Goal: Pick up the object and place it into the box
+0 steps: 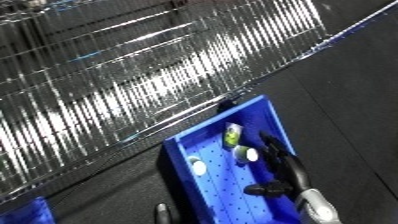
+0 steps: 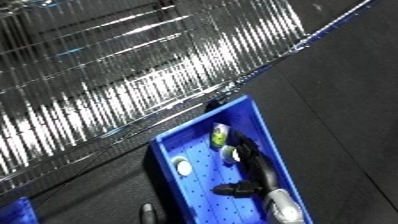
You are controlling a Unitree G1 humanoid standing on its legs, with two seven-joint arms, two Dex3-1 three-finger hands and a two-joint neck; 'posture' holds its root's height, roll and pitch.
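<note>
Wire rack (image 1: 133,85): chrome, fills the upper left, behind the bin.
Bin (image 1: 266,107): blue, perforated floor.
Right hand (image 1: 280,160): you're inside the bin, fingers stretched out and relaxed, holding nothing I can see.
Object (image 1: 246,154): small green-and-white roll at your fingertips, second one (image 1: 233,134) just beyond, white piece (image 1: 196,165) left.
Handling: probably light, stiff, may roll; pinch across its sides.
Left hand: out of shot.

right hand (image 1: 282,170) inside blue bin (image 1: 266,107) | fingers straight | beside green-white object (image 1: 246,153)
</note>
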